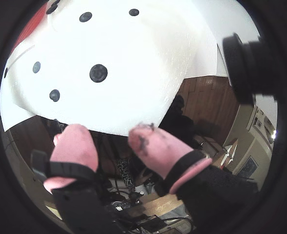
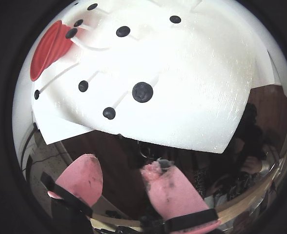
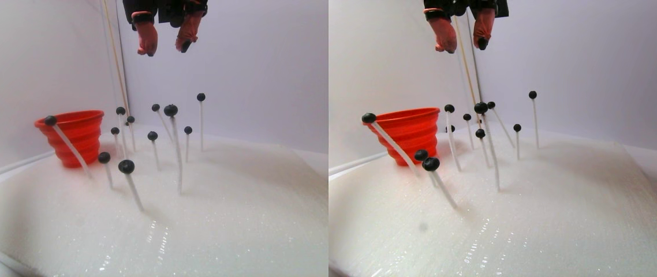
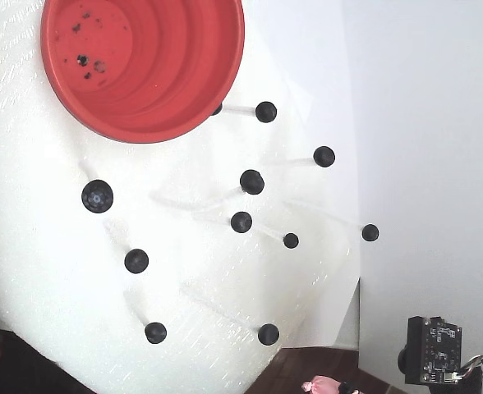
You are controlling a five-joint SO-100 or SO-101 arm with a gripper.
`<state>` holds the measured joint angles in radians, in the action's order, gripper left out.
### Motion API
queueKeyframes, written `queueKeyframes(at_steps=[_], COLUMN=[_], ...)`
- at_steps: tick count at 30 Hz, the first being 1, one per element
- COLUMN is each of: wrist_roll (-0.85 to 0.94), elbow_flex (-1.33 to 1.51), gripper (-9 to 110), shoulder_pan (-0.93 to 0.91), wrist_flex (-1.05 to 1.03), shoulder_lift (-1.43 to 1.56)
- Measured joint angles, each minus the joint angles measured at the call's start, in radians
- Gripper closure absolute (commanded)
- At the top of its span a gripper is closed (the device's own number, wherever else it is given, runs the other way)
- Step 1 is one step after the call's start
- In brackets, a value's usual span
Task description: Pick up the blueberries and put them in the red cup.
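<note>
Counted in the fixed view: eleven small round matte blue-black blueberries (image 4: pixel 251 181), each perched on the tip of a thin white stick (image 3: pixel 177 156) planted in a white foam sheet (image 4: pixel 52 271); one half hidden under the cup's rim. Scattered from 3 to 6 o'clock of one large orange-red ribbed plastic cup (image 4: pixel 176 66), itself at 11 o'clock of that view, holding only dark specks. Seen high above the sticks in the stereo pair view, at 12 o'clock: two pink padded fingers (image 3: pixel 147 40), spread apart and gripping nothing. Probably light, soft-skinned, easily squashed and quick to roll away. Likely best pinched gently across the round middle, clear of the stick, then drawn off along the stick's line, since the leaning sticks look springy.
</note>
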<state>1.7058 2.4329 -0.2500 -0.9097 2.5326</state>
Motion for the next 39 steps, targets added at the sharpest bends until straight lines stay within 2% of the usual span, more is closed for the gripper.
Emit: queueKeyframes(at_steps=[19, 39], wrist_roll=[0.121, 0.155], elbow_flex=[0.021, 0.077], gripper=[83, 80], shoulder_pan=[-0.018, -0.028], wrist_flex=[0.156, 0.261], shoulder_lift=[-0.115, -0.186])
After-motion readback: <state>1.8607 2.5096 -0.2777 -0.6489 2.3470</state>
